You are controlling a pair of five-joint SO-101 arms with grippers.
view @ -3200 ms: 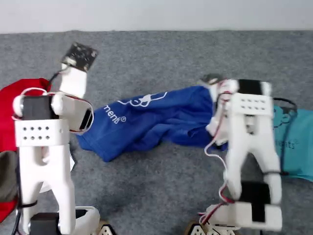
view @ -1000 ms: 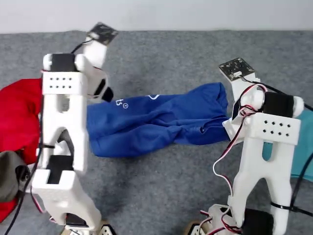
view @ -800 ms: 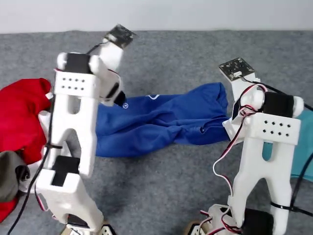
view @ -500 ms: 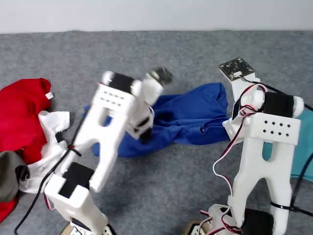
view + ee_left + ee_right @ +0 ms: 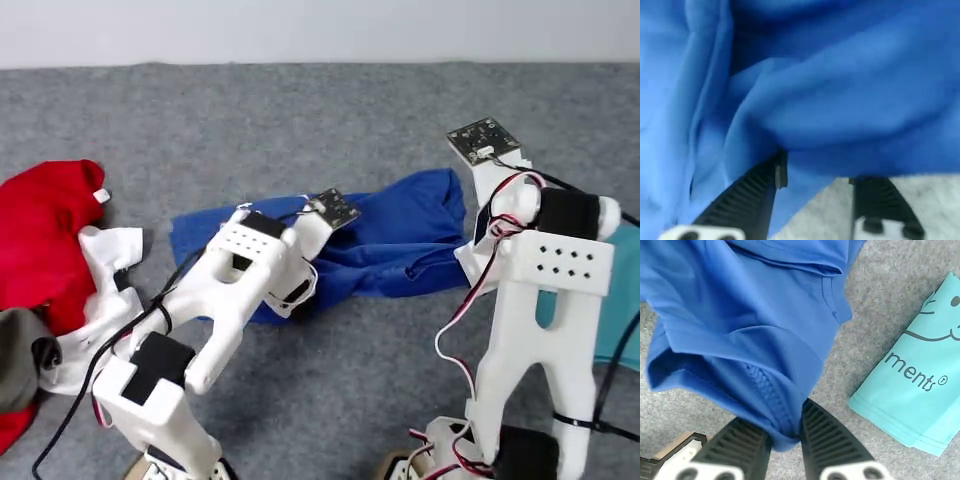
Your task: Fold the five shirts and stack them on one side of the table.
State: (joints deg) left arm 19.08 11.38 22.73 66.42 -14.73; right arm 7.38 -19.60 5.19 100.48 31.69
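A blue shirt (image 5: 400, 238) lies bunched across the middle of the grey table (image 5: 350, 120). My left gripper (image 5: 297, 292) is low at the shirt's near edge. It is open (image 5: 820, 175), its two fingers straddling the hem of the blue cloth (image 5: 840, 90). My right gripper (image 5: 470, 250) holds the shirt's right end. It is shut (image 5: 782, 426) on a fold of the blue fabric (image 5: 740, 315). A folded teal shirt (image 5: 620, 295) (image 5: 915, 375) lies flat at the far right, close to the right arm.
At the left edge, a red shirt (image 5: 45, 230), a white shirt (image 5: 95, 295) and a grey-brown garment (image 5: 15, 370) lie heaped together. Bare grey table stretches along the back and in front between the two arm bases.
The left arm swung from the shirt's far left end across to its near middle edge, and the shirt's left part stayed about where it was. The right arm rose a little, then held still.
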